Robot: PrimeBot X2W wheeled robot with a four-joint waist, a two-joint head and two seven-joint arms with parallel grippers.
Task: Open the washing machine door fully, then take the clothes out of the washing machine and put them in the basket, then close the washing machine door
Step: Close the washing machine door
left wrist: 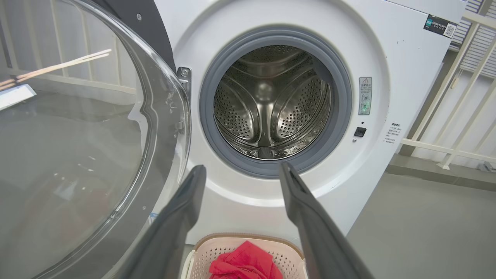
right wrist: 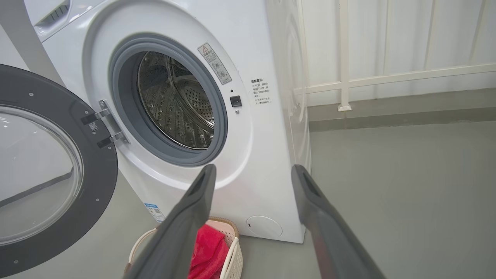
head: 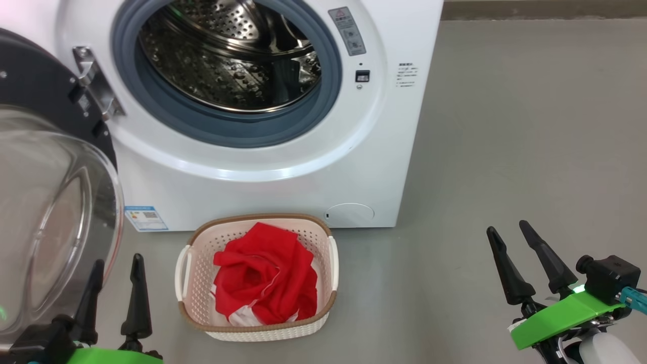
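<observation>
The washing machine door (head: 30, 86) is cut off by the left edge of the head view, where only part of its dark inner face and its bulging glass bowl (head: 50, 212) is seen. It is swung out to the left on a metal hinge (head: 93, 83). One finger of the left hand (head: 117, 263) is seen partly against the glass, in front of it. The top of the washing machine (head: 303, 187) is cropped away. The perforated steel drum (head: 227, 55) is seen inside the blue-grey gasket (head: 227, 129), though its upper part is lost beyond the frame. The small print on the front stickers cannot be read.

The clothes (head: 263, 283) are found in the basket (head: 323, 242), which stands on the grey floor (head: 505, 126) just before the machine. They are bright red and crumpled into a loose heap, with a thin white line along one fold and white fabric showing at the near edge. How many garments are there cannot be told, and the basket's bottom is covered by them. In the right wrist view the basket is partly hidden behind a finger; in the left wrist view it is cut by the bottom edge.

The left hand is held low beside the door, fingers spread apart with nothing between them. The right hand (head: 507, 227) is held well to the right above bare floor, likewise spread and gripping nothing.
</observation>
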